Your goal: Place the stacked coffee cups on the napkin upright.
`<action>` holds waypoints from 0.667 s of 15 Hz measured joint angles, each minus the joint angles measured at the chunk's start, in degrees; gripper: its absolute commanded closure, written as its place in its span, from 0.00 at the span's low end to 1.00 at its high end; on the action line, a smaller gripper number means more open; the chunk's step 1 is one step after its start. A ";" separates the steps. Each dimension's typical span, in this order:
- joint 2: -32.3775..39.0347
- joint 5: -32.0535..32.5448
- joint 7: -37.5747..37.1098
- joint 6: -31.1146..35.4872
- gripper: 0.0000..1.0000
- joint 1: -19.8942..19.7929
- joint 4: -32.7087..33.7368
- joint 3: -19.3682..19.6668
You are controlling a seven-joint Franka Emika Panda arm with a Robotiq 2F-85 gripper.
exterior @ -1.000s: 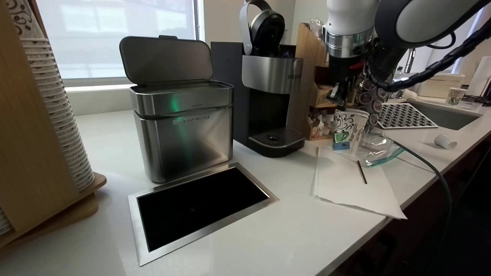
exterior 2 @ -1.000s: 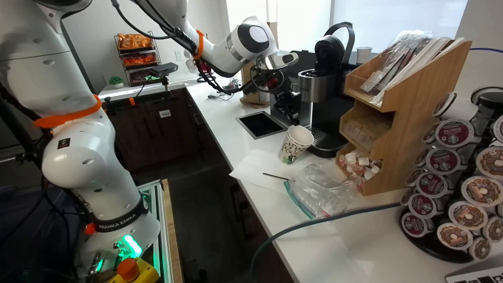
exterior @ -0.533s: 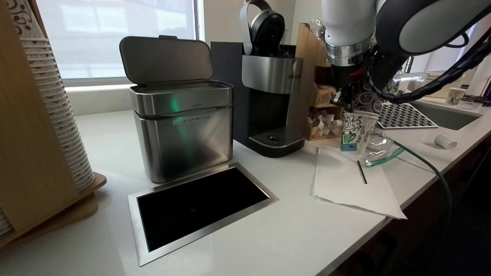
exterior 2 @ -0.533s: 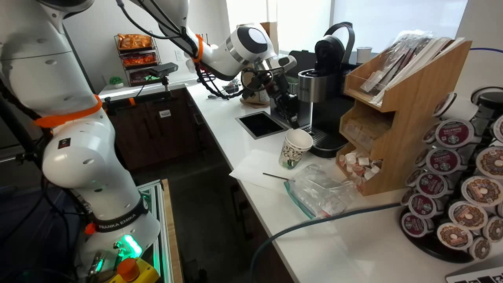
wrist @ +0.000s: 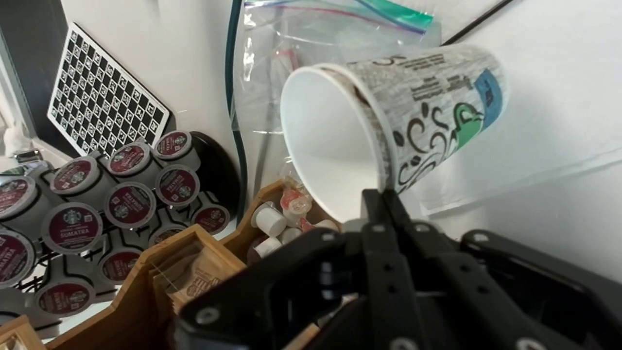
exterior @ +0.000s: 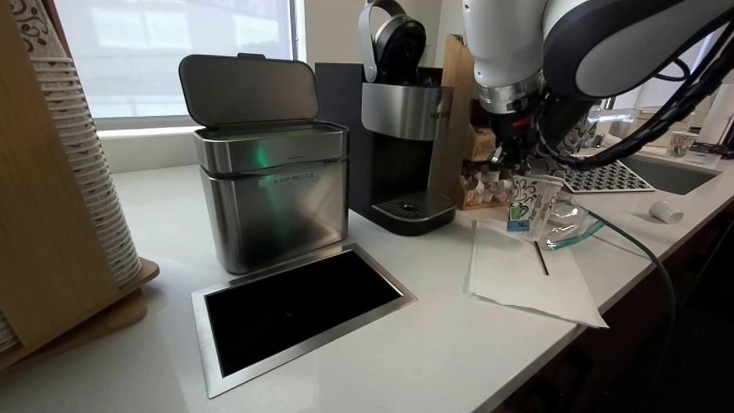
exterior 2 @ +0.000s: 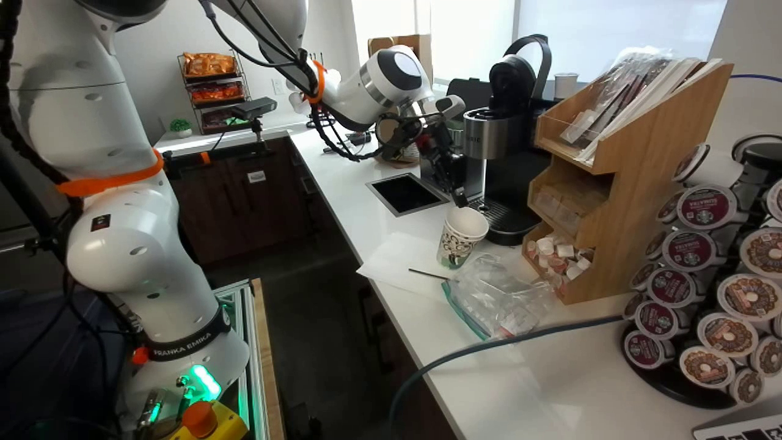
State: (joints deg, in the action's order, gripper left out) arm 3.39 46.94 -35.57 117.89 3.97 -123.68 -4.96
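The stacked coffee cups [wrist: 437, 97], white with brown swirls and a green and blue print, have their mouth toward the wrist camera. My gripper [wrist: 381, 194] is shut on the wall of the stack at the rim. In both exterior views the cups [exterior: 530, 206] appear slightly tilted, mouth up, beneath the gripper [exterior 2: 459, 200]. Their base is over the far part of the napkin [exterior: 516, 275], a flat white sheet. Whether the base touches the napkin [exterior 2: 391, 263] cannot be told.
A black stirrer [exterior: 541, 258] lies on the napkin by the cups' base. Close beside is a clear plastic bag [exterior 2: 498, 293]. The coffee machine [exterior: 407, 166], a wooden organizer [exterior 2: 635, 183] and a pod carousel [exterior 2: 702, 293] stand nearby. A dark cable [exterior 2: 489, 345] crosses the counter.
The gripper and the cups it holds have come down and shifted slightly toward the plastic bag. The cups' base now covers the stirrer's far end in an exterior view.
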 measured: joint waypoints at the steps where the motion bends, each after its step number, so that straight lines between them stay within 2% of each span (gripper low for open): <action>1: 0.55 0.23 -0.33 -0.62 0.99 0.17 0.61 0.00; 10: 4.55 1.66 -2.53 -6.07 0.99 2.36 5.11 0.00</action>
State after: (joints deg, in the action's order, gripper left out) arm 7.95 48.61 -38.09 111.82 6.34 -118.57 -4.96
